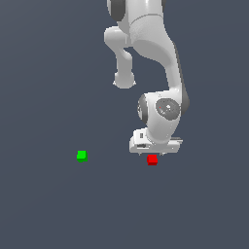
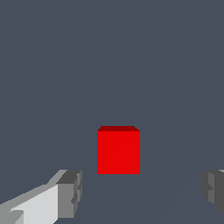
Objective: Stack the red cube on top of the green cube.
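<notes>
The red cube (image 1: 152,159) rests on the grey floor directly under my gripper (image 1: 152,154). In the wrist view the red cube (image 2: 118,152) lies between the two spread fingertips (image 2: 70,194), with a gap on each side, so nothing touches it. My gripper (image 2: 142,194) is open and holds nothing. The green cube (image 1: 81,155) sits alone on the floor well off toward the exterior view's left, at about the same depth as the red one. It does not appear in the wrist view.
The white arm (image 1: 155,58) rises from the hand toward the top of the exterior view. The flat grey floor (image 1: 48,209) carries nothing but the two cubes.
</notes>
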`<state>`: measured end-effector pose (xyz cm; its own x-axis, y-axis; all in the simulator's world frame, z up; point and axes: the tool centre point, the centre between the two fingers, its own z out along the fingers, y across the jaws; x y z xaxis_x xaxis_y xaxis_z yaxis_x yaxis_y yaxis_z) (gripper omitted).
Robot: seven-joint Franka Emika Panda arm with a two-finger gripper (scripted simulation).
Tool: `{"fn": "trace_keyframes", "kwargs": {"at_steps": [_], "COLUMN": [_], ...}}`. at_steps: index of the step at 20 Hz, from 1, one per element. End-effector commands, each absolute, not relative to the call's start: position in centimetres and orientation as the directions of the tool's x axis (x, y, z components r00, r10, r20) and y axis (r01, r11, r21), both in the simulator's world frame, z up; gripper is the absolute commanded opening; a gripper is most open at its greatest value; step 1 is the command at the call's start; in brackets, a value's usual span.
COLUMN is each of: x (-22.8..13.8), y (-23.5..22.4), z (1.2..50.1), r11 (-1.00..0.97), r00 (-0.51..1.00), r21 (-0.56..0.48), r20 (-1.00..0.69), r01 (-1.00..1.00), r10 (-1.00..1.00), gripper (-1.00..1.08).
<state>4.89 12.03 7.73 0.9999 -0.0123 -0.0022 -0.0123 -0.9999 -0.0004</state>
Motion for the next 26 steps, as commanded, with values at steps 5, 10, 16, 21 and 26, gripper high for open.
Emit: {"fn": "trace_keyframes", "kwargs": {"at_steps": [5,10,16,21,26], "x": [5.7,5.6,5.6,5.6,5.8], "y": [13.3,13.3,13.3,13.3,13.4], "z": [7.0,6.9,4.6,2.4,2.0], "r11": [-1.0,-1.0,-1.0,-1.0,-1.0], "r00": [1.0,1.0,1.0,1.0,1.0], "r21": [0.0,0.0,0.0,0.0,0.0], "r20": [0.0,-0.001,-0.001,0.0,0.0], "r01": [-0.012,-0.011,-0.011,-0.011,-0.011], "r10": [-0.012,-0.011,-0.011,-0.011,-0.011], "gripper": [1.0,1.0,1.0,1.0,1.0]}}
